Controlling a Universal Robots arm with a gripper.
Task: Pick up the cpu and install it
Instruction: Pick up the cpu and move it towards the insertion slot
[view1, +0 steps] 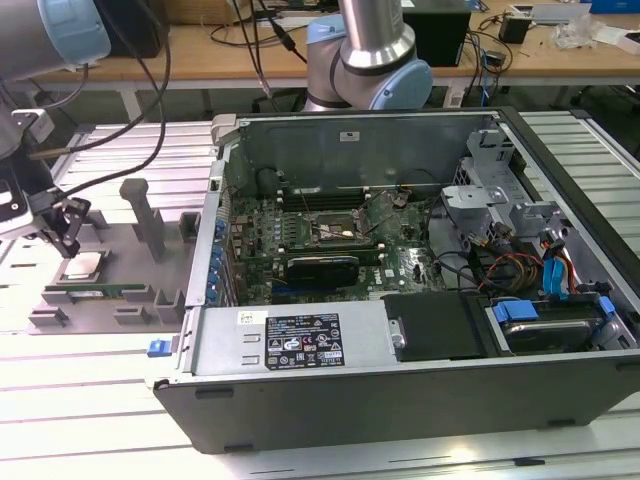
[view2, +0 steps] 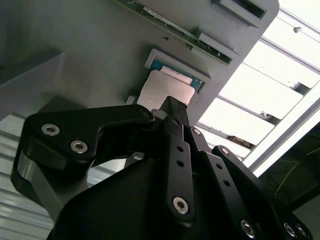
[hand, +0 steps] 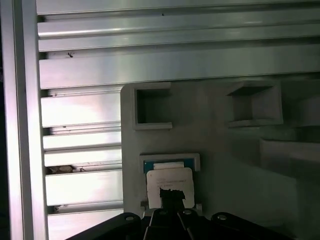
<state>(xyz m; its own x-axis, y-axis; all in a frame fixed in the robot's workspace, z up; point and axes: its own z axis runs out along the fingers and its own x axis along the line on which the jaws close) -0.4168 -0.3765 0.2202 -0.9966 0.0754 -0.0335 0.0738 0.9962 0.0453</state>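
At the exterior view's left edge, mid-height, the cpu (view1: 82, 267) lies flat in a pocket of the grey tray (view1: 118, 258), well apart from the open computer case (view1: 290, 345). The gripper (view1: 67, 238) hangs just over it, jaws drawn together with nothing between them; in both wrist views its tip (view2: 170, 107) (hand: 170, 194) sits over the cpu's (view2: 161, 89) (hand: 160, 179) metal top, and I cannot tell whether it touches

No text can be read. A black label (view1: 296, 341) with white marks sits on the computer case (view1: 300, 405), well apart from the hand (view1: 66, 238), and its print is illegible.
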